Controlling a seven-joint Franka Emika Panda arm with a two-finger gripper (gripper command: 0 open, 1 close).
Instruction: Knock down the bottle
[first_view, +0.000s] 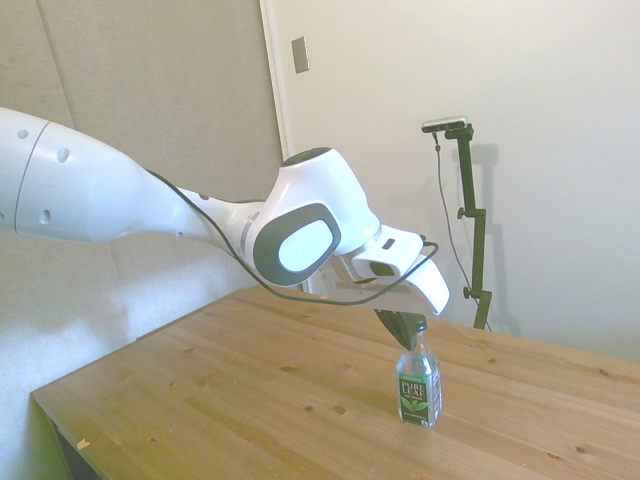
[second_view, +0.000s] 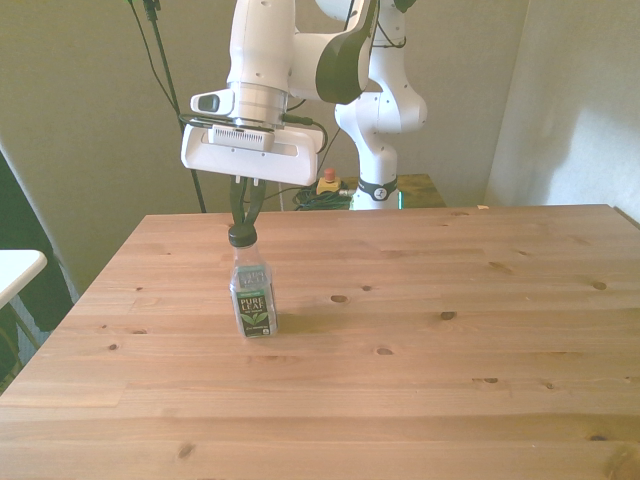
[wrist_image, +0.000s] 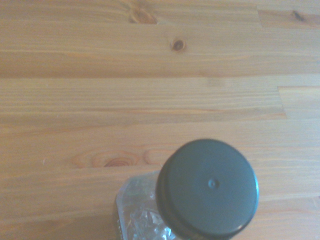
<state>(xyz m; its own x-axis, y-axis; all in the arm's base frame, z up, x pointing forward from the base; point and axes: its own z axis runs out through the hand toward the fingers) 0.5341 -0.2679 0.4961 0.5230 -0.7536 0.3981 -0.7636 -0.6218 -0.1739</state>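
Wooden planks with dark knots make up the desk (second_view: 420, 300), and on it we see only one container — the bottle (second_view: 253, 290), standing upright toward the front view's left, well in from every edge. It is small and of clear plastic, with a dark green screw cap (second_view: 240, 236) and a dark green label (second_view: 256, 310) with white lettering and a leaf. We can see through its walls above the label, but we cannot tell whether it holds any liquid.

In the side view, the white arm (first_view: 120, 200) reaches in from the left and ends above the bottle (first_view: 418, 380), the claw (first_view: 402, 322) pointing down at the cap (first_view: 420, 326). In the front view, the claw (second_view: 244, 214) has its two dark fingers (second_view: 235, 205) drawn in toward each other, the tips coming down together behind the cap's top. They are nearly together, with only a narrow gap showing higher up between them — whether they actually touch the cap, we cannot tell.

From the wrist view we look down on the round cap (wrist_image: 207, 187), shut on the bottle's neck, with a bit of crinkled clear plastic shoulder (wrist_image: 140, 210) below it and bare desk boards (wrist_image: 125, 75) around.
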